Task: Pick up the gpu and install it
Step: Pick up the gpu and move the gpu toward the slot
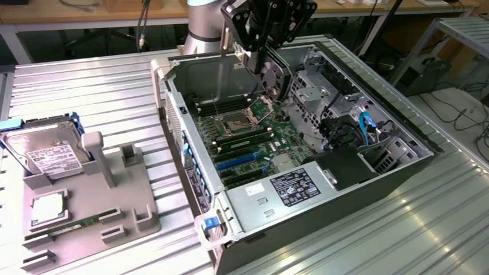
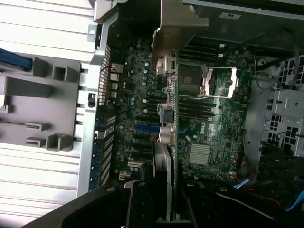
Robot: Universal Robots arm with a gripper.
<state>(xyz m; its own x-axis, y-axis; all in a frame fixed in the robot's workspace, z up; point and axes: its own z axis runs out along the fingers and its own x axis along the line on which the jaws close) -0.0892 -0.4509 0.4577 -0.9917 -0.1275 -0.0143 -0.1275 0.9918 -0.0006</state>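
A grey holder (image 1: 88,200) carries a hard drive (image 1: 46,152) and memory stick (image 1: 73,225) — beside an open computer case (image 1: 328,229).

Little text can be read with certainty. The white label on the silver hard drive (image 1: 52,156) carries dark print too small to make out. The black sticker on the grey metal power supply box (image 1: 294,188) bears illegible white lettering. The green motherboard (image 2: 202,128) has a white printed mark, the Dell logo.
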